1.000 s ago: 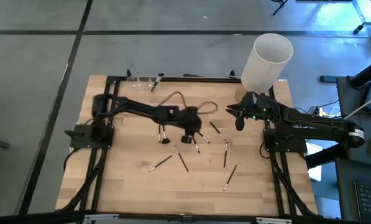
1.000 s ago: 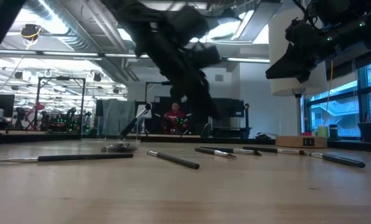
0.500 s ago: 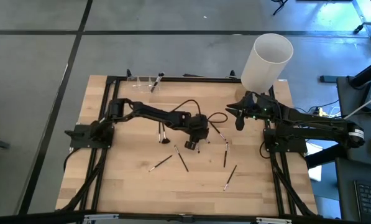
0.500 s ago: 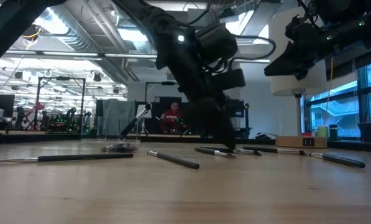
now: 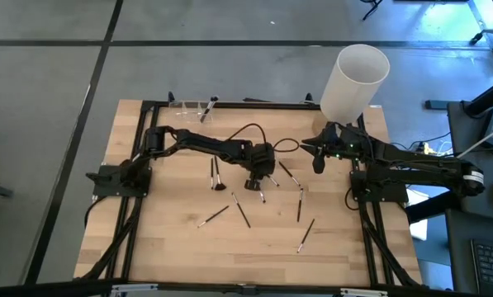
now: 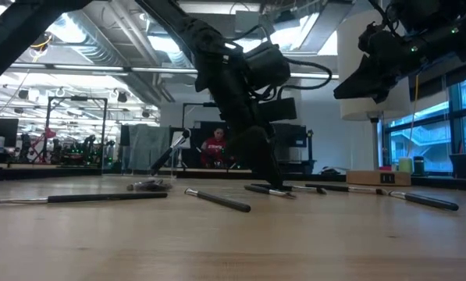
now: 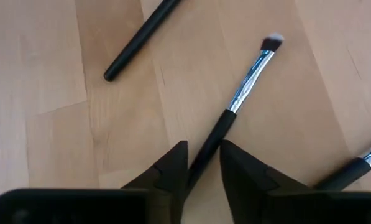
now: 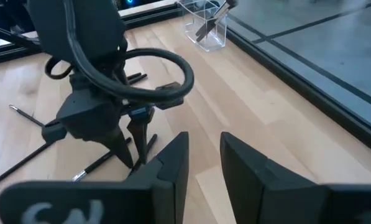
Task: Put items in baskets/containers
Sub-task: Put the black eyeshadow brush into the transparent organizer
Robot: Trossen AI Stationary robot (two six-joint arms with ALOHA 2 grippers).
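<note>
Several thin makeup brushes lie flat on the wooden table [image 5: 172, 239], among them two [image 5: 215, 173] side by side and others [image 5: 242, 210] [image 5: 300, 202] near the middle. My left gripper [image 5: 258, 178] [image 7: 204, 152] is down at the table over one brush [image 7: 247, 74] with a dark handle, silver ferrule and pale tip; its fingers stand narrowly apart on either side of the handle. The clear containers [image 5: 188, 106] [image 8: 205, 28] stand at the far edge with a brush [image 5: 206, 107] leaning in one. My right gripper [image 5: 315, 157] [image 8: 204, 155] hangs above the table's right side, open on nothing. My left gripper comes from above at a slant, one finger [image 7: 173, 168] on each side of the brush's dark handle [image 7: 211, 138], toward its butt end. The handle lies on the table and crosses the gap slantwise. I cannot tell whether a finger touches it.
A tall white cylinder [image 5: 353, 78] stands at the far right corner, just behind my right arm. Another dark handle [image 7: 141, 40] and a ferrule [image 7: 365, 162] lie close to my left gripper. The near half of the table holds only a few scattered brushes [image 5: 305, 235].
My left gripper has come down from above the brushes, so its fingertips now stand at the tabletop among them. The brushes lie where they were. My right arm has kept still.
</note>
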